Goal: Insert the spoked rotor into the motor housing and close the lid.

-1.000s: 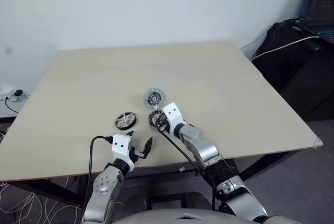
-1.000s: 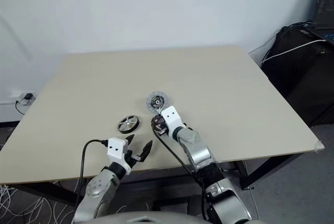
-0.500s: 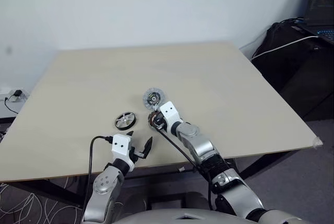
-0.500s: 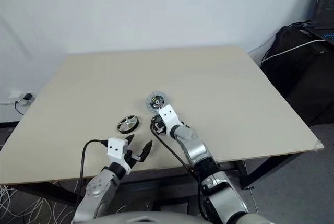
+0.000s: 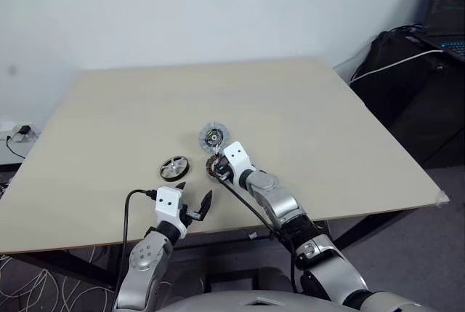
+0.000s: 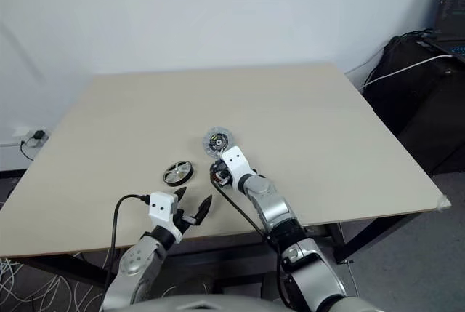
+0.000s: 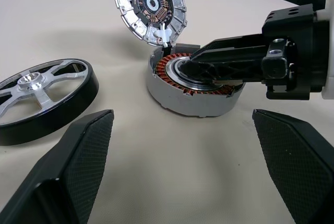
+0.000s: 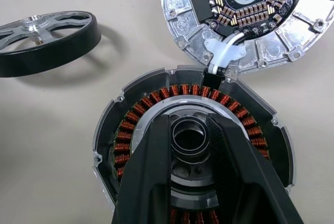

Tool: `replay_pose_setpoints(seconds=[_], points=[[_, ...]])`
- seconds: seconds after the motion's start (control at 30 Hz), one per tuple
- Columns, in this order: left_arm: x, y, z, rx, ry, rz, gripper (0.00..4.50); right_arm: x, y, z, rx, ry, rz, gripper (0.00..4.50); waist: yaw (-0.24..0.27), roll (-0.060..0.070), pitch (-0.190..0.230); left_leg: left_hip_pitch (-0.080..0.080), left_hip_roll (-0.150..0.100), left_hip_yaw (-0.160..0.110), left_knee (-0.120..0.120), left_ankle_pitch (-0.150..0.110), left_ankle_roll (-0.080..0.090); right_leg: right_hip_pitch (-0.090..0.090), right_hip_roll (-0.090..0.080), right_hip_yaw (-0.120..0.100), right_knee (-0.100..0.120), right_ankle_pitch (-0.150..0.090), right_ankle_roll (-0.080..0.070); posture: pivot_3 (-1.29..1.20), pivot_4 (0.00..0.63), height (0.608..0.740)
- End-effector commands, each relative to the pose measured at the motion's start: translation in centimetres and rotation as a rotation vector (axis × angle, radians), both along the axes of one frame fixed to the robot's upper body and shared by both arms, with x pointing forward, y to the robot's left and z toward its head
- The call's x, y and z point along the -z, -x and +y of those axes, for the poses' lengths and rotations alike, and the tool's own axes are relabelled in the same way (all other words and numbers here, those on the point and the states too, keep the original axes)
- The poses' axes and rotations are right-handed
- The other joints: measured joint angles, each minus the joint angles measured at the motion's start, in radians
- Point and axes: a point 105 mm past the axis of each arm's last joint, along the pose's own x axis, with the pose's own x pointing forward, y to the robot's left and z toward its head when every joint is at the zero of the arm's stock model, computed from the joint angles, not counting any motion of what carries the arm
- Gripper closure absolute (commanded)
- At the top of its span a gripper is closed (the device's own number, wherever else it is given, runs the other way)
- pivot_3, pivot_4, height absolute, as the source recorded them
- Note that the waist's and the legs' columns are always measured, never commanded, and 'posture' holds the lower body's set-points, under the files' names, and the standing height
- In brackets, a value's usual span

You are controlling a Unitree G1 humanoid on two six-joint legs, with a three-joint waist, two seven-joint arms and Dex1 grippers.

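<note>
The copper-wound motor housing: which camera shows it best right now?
The right wrist view: the round grey motor housing fills it from above, copper windings ringing the pale centre, where the right gripper fingers close on the hub. The left wrist view shows it from the side; both eye views show it tiny, partly behind the gripper.

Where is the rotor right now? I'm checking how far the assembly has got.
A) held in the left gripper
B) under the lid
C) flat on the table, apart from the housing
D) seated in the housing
C: the rotor lies flat on the table, clear of the housing, whose copper windings show uncovered; the left gripper is open and empty.
</note>
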Motion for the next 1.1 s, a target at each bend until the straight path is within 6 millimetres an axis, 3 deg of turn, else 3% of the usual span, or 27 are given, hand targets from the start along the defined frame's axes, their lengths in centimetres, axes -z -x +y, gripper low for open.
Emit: replay_pose_setpoints(seconds=[0.03, 0.23, 0.4, 0.5, 0.7, 1.1], points=[[-1.3, -0.5, -0.2, 0.003, 0.005, -0.055, 0.00, -1.3, -0.3, 0.2, -0.004, -0.028, -0.036, 3.82, 0.000, 0.000, 0.000, 0.000, 0.000, 0.000, 0.000, 0.000, 0.000, 0.000, 0.000, 0.000, 0.000, 0.000, 0.000, 0.00, 0.000, 0.740], [-1.3, -0.5, -0.2, 0.004, 0.006, -0.054, 0.00, -1.3, -0.3, 0.2, -0.002, -0.026, -0.039, 1.83, -0.002, 0.000, 0.000, 0.000, 0.000, 0.000, 0.000, 0.000, 0.000, 0.000, 0.000, 0.000, 0.000, 0.000, 0.000, 0.00, 0.000, 0.740], [-1.2, -0.5, -0.2, 0.003, 0.006, -0.051, 0.00, -2.0, -0.2, 0.6, -0.008, -0.061, -0.055, 1.83, -0.002, 0.000, 0.000, 0.000, 0.000, 0.000, 0.000, 0.000, 0.000, 0.000, 0.000, 0.000, 0.000, 0.000, 0.000, 0.00, 0.000, 0.740], [-1.2, -0.4, -0.2, 0.000, 0.006, -0.050, 0.00, -3.8, 0.1, 1.3, -0.019, -0.135, -0.088, 2.46, -0.001, 0.000, 0.000, 0.000, 0.000, 0.000, 0.000, 0.000, 0.000, 0.000, 0.000, 0.000, 0.000, 0.000, 0.000, 0.00, 0.000, 0.740], [-1.1, -0.4, -0.2, 0.003, 0.008, -0.047, 0.00, -5.7, 0.7, 1.8, -0.032, -0.184, -0.118, 4.38, 0.000, 0.000, 0.000, 0.000, 0.000, 0.000, 0.000, -0.001, -0.002, 0.000, 0.000, 0.000, 0.000, -0.002, 0.003, 0.00, 0.000, 0.740], [-1.1, -0.5, -0.3, 0.001, 0.013, -0.048, 0.00, -3.6, -1.2, 0.5, 0.050, 0.010, -0.067, 4.48, 0.000, 0.000, 0.000, 0.000, 0.000, 0.000, 0.000, -0.002, -0.004, 0.000, 0.000, 0.000, 0.000, 0.000, 0.000, 0.00, 0.000, 0.740]])
